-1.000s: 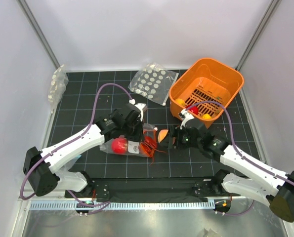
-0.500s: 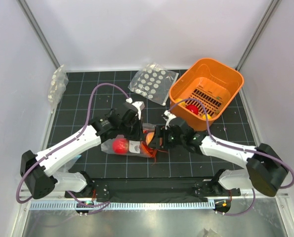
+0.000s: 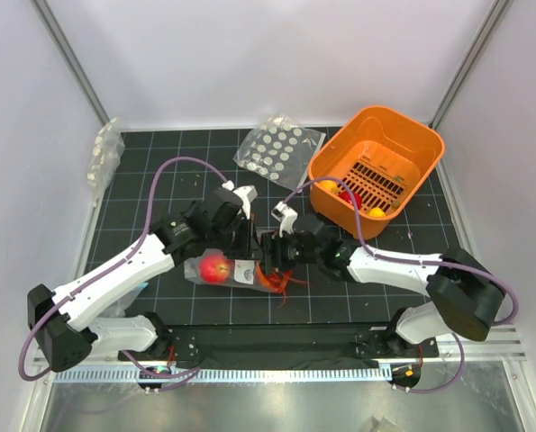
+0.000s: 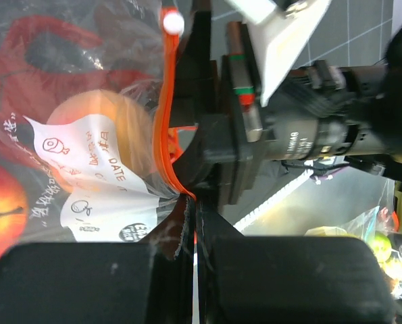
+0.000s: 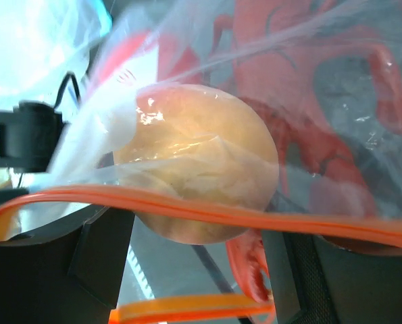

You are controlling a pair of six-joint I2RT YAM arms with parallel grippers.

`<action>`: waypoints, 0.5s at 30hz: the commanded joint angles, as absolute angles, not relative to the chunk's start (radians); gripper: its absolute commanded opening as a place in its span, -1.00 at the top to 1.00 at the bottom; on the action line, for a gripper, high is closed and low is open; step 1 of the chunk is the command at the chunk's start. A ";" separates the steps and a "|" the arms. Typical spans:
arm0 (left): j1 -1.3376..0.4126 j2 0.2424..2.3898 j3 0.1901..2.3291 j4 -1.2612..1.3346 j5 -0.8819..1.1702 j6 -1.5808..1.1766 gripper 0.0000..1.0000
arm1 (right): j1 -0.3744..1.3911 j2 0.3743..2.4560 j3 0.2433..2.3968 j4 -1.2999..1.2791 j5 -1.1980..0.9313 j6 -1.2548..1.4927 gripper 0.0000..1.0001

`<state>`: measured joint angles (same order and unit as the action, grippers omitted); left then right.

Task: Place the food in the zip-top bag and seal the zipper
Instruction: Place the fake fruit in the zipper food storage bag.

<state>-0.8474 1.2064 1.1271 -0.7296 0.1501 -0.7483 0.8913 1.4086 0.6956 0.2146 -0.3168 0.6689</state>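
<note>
The zip-top bag lies on the mat with a red apple-like ball inside. My left gripper is shut on the bag's mouth edge, next to the orange-red zipper. My right gripper is at the mouth. Its fingers stand apart on the near part of an orange fruit ball, which has passed the zipper strip. The red tentacled piece shows through the film. One claw and thin tentacles stick out of the mouth.
The orange slotted basket stands at the back right with small fruit balls in it. A clear bag with white discs lies behind the arms. Another clear bag lies at the mat's left edge.
My right gripper has moved left from near the basket to the bag's mouth, carrying the orange ball in. My left gripper has kept hold of the bag's edge and shifted slightly.
</note>
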 commanded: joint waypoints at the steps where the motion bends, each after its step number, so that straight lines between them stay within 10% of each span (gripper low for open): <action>1: -0.847 1.171 1.085 -0.623 0.161 -0.811 0.99 | 0.948 1.442 0.667 0.423 -0.382 0.693 0.39; 15: -0.844 1.151 1.011 -0.588 0.158 -0.833 0.99 | 0.997 1.453 0.632 0.479 -0.417 0.703 0.27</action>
